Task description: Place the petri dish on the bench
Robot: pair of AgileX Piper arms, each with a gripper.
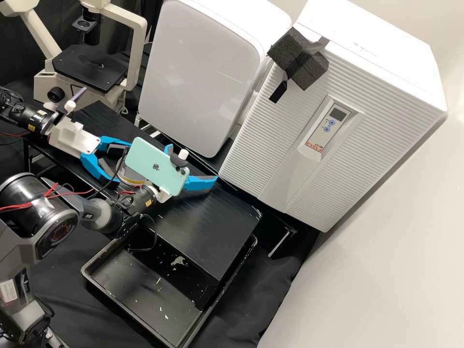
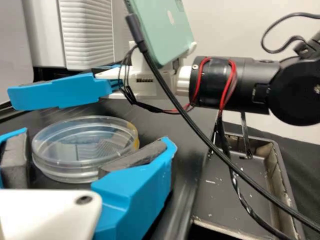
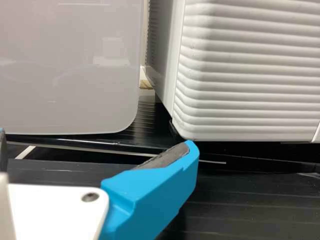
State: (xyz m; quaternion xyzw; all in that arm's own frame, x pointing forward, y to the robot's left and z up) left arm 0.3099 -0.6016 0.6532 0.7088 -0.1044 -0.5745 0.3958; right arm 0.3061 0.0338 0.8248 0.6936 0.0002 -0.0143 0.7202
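Note:
The clear round petri dish [image 1: 129, 177] lies flat on the black bench, partly behind the phone on the right arm. My left gripper [image 1: 123, 162] stands open at the dish, which also shows in the left wrist view as a petri dish [image 2: 82, 145] with the left gripper's [image 2: 96, 138] fingers spread on either side; one grey pad overlaps its near rim. Farther along the bench, my right gripper [image 1: 192, 163] is open and holds nothing; in the right wrist view the right gripper [image 3: 97, 139] points toward the white cabinets.
Two white cabinets [image 1: 203, 72] [image 1: 338, 121] stand along the bench's back edge, with a microscope [image 1: 89, 67] at the back left. A black tray [image 1: 140, 295] is below the bench's front edge. The right arm's phone [image 1: 157, 166] and its cable hang close over the dish.

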